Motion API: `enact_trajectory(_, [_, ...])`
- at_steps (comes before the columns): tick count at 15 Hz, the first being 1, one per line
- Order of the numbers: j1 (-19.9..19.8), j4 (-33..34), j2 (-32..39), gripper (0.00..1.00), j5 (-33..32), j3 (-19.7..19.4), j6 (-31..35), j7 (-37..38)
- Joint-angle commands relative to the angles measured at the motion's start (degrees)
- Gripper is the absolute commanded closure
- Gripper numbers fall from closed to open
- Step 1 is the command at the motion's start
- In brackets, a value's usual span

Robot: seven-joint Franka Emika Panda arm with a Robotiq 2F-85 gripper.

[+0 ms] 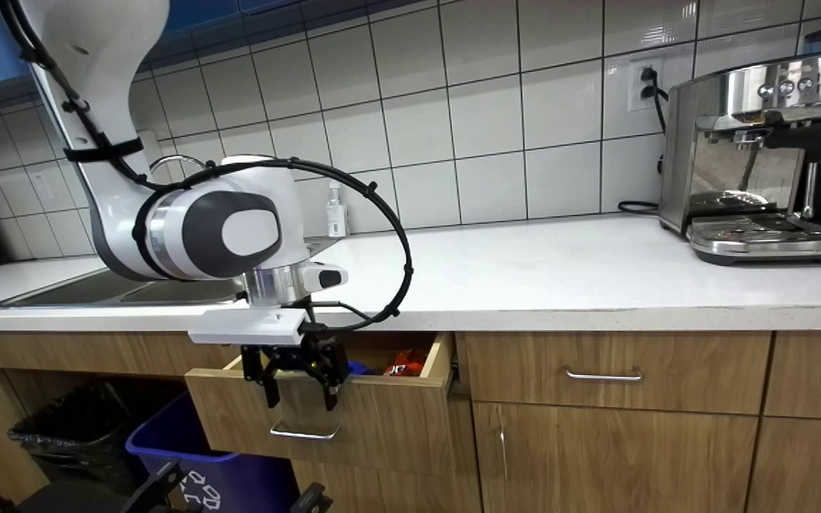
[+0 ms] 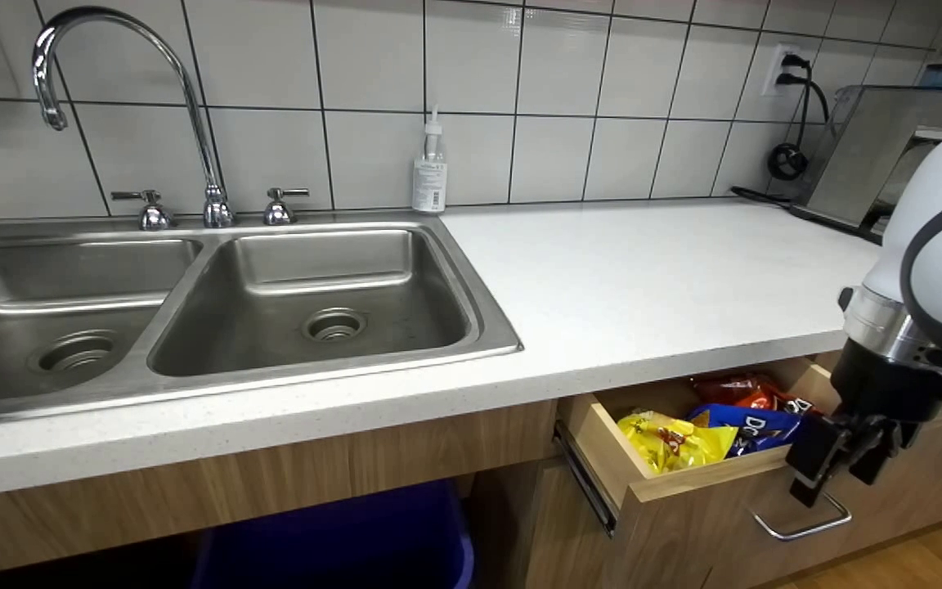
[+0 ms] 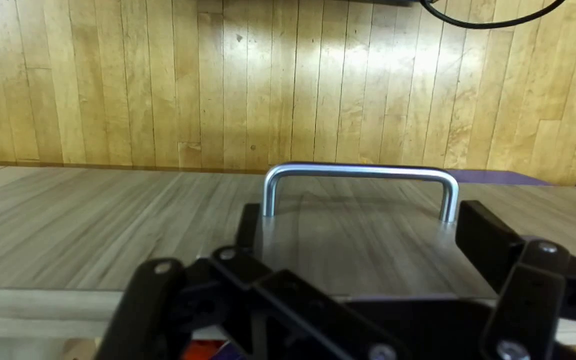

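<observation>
A wooden drawer (image 1: pixel 396 420) stands pulled out below the counter, its metal bar handle (image 3: pixel 358 170) on the front. Fingers down, my gripper (image 1: pixel 301 401) is at the drawer front, its tips a little above the handle (image 2: pixel 806 532). The jaws are wide apart with nothing held. In the wrist view the handle appears just beyond the fingertips, nearly spanning the gap of the gripper (image 3: pixel 360 212). Inside the drawer lie a yellow bag (image 2: pixel 671 442), a blue bag (image 2: pixel 753 427) and a red bag (image 2: pixel 737 388). The arm hides part of the drawer in both exterior views.
The white counter edge (image 1: pixel 560 318) overhangs the drawer. A double sink (image 2: pixel 340 360) and an espresso machine (image 1: pixel 752 157) are on the counter. Under it, left of the drawer, stand a blue-purple recycling bin (image 1: pixel 254 484) and a black-bagged bin (image 1: pixel 75 420).
</observation>
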Motion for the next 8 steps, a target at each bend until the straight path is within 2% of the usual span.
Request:
enact_trajectory(1, [-1.39,0.09,-1.07,0.00,0.41,1.81,2.88,1.53])
enact_trajectory(8, [-1.08,0.21,-1.27,0.00,-0.32,1.39,4.55,3.10])
